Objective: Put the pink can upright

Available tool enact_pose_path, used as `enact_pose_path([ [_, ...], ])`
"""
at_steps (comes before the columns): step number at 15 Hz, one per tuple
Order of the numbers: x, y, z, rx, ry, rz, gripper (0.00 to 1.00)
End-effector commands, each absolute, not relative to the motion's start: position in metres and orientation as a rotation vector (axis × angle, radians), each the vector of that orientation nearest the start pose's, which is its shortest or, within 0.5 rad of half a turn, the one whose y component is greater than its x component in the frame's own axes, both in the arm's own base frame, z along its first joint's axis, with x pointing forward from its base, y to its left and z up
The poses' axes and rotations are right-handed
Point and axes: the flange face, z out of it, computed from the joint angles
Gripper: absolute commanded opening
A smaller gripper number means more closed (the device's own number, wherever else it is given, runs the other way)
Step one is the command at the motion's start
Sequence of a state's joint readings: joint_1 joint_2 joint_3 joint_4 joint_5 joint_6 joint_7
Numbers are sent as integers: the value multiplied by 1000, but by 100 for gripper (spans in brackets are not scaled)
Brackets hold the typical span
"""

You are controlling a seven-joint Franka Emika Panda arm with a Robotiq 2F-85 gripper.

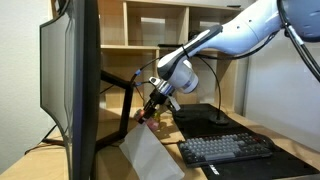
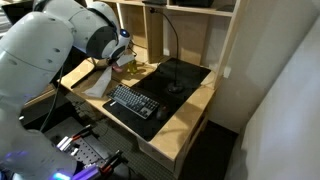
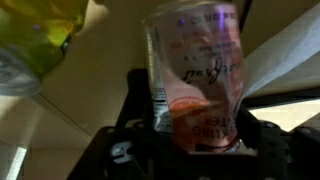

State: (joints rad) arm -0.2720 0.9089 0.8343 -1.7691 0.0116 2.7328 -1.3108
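Pink can: the pink can (image 3: 195, 70) fills the middle of the wrist view, set between the gripper's two dark fingers. In an exterior view it shows only as a small pink patch (image 1: 143, 118) at the tool's tip, low over the desk beside the monitor.
Can's attitude: in the wrist view its long axis runs along the fingers and leans a little. Whether its base touches the desk cannot be told.
Gripper: the Robotiq gripper (image 3: 192, 125) appears clamped on the can's lower body, with the jaws against its sides.
Why held so: I judge that a grip across the side wall lets the wrist swing the can to vertical and leaves the base free to be set down.
Yellow bottle: a yellow, clear-topped bottle (image 3: 35, 35) lies near the can, blurred, at the upper left of the wrist view. It could be knocked as the can turns.
White sheet: a white sheet (image 1: 148, 152) lies just below the tool.
Keyboard: a dark keyboard (image 1: 225, 150) sits apart on the wooden desk (image 2: 190, 110), clear of the work.
Monitor: the monitor (image 1: 70, 85) stands close and blocks part of the view.
Step in hand: probably righting the can, with the release yet to be done.
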Motion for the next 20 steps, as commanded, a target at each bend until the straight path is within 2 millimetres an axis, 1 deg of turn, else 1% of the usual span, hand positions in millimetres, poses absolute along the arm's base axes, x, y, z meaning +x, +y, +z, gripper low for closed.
enact_pose_path([
  [1, 614, 290, 192, -1679, -1758, -712, 52],
  [4, 618, 274, 168, -1606, -1687, -745, 52],
  [7, 624, 256, 146, -1595, -1621, -786, 52],
  [9, 627, 247, 136, -1599, -1584, -811, 52],
  [14, 631, 237, 126, -1588, -1543, -849, 52],
  [20, 624, 237, 133, -1364, -1567, -962, 52],
])
